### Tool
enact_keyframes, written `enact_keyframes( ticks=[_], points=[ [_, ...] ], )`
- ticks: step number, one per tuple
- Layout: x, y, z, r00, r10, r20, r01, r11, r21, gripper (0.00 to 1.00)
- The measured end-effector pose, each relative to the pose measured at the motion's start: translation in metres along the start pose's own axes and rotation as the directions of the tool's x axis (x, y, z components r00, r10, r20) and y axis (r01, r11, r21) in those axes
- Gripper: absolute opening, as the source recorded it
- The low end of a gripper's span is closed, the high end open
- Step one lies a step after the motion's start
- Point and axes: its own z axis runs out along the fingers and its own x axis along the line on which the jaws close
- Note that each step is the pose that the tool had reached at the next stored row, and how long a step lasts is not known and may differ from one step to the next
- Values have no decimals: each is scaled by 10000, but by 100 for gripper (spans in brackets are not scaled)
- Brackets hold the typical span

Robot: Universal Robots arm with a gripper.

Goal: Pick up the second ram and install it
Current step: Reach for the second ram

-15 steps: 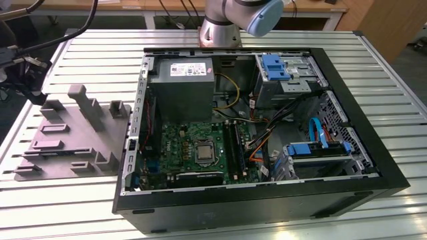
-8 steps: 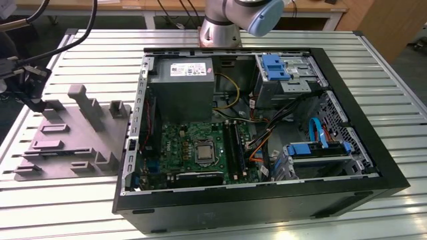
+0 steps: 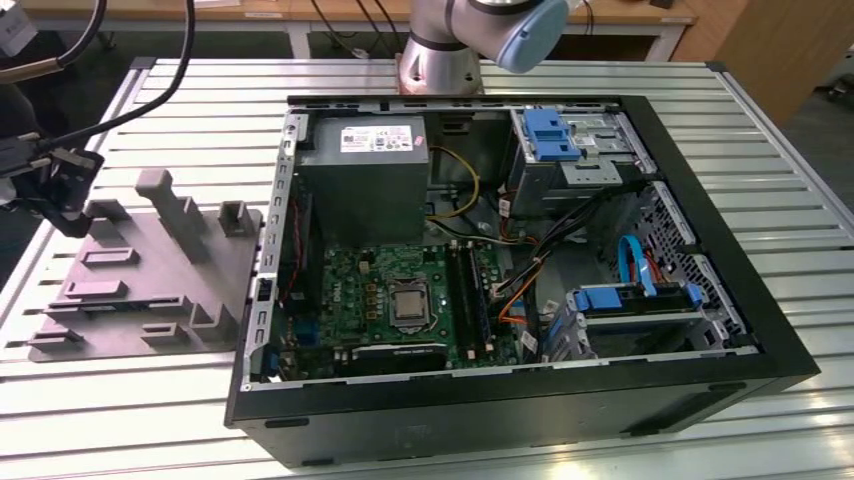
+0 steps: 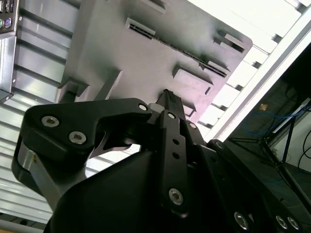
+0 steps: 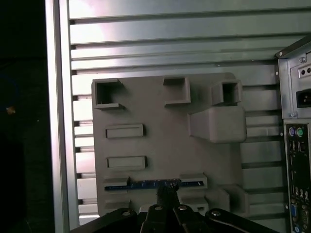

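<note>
Slatted table (image 3: 747, 130) is carrying a case (image 3: 694, 400) and a grey fixture (image 3: 134, 290). Exterior view is placing the gripper (image 3: 64, 215) over the fixture's edge. First wrist view is showing the ram (image 5: 146, 184) lying in a fixture slot at the gripper's tip, jaws together.

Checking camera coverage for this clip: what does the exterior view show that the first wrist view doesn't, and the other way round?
Exterior view: the inside of the computer case, with motherboard, grey power supply, blue drive brackets, and the arm's base. First wrist view: the second ram, a blue stick lying in a slot of the grey fixture, and the case's rear ports. Both: the fixture, the case, the slatted table and the end effector by the fixture.
</note>
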Motion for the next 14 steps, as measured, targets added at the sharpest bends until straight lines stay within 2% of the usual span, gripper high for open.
enact_keyframes(
  ticks=[6,14],
  points=[
    [-3,-50,62,10000,2,-89,-2,10000,59,10],
    [-9,-131,152,9999,-30,-96,31,10000,63,10]
  ],
)
